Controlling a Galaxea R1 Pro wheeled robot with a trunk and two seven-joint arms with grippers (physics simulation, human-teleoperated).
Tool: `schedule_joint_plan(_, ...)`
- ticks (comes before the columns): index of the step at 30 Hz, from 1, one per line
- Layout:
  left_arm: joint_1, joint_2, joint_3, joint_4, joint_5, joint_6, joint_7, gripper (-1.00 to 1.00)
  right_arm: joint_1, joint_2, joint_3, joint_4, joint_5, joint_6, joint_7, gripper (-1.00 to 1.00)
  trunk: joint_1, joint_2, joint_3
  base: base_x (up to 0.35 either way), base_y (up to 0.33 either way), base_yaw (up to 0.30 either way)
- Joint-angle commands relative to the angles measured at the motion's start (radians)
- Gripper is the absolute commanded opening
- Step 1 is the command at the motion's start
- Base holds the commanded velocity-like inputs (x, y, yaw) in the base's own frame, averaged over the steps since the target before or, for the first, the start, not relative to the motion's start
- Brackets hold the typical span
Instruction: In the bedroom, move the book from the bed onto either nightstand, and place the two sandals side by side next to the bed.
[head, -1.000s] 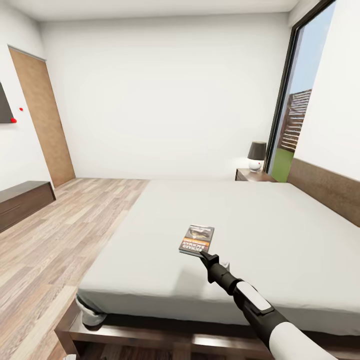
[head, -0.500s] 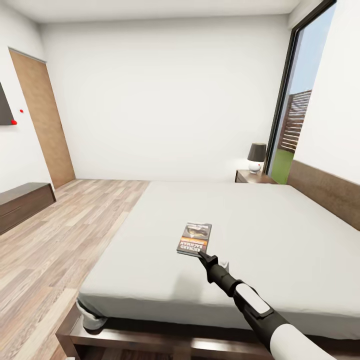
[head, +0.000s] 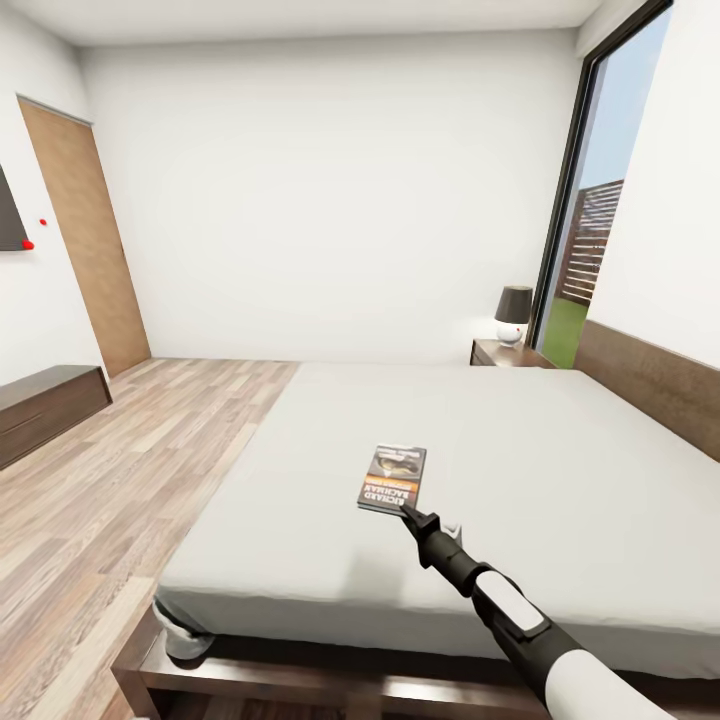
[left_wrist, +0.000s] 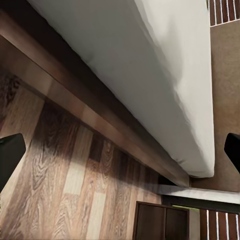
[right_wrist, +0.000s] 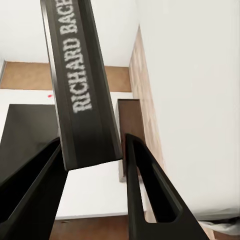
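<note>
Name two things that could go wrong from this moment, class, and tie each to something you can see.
1. The right claw has its fingers on either side of only the near end of the book, so the book may tilt or slip out when lifted.
2. The nightstand stands at the far side of the bed, so the carry looks long, with more chance of a drop.

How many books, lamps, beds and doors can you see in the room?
book: 1
lamp: 1
bed: 1
door: 1
Total: 4
</note>
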Motion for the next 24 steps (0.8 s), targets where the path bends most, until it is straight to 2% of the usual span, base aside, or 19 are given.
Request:
schedule_joint_plan(1,0.000,0.000,0.005,0.000,-0.002,0.010,-0.004,1.00,-0.001,-0.001,0.006,0.001,-0.010,0.001,0.003,-1.00,0.000,-0.001,-0.001,0.000,0.000,0.000)
schedule_joint_plan(24,0.002,0.000,0.005,0.000,-0.002,0.010,-0.007,1.00,0.000,-0.003,0.008,0.005,-0.010,0.002,0.005,-1.00,0.000,-0.001,-0.001,-0.012,0.012,0.000)
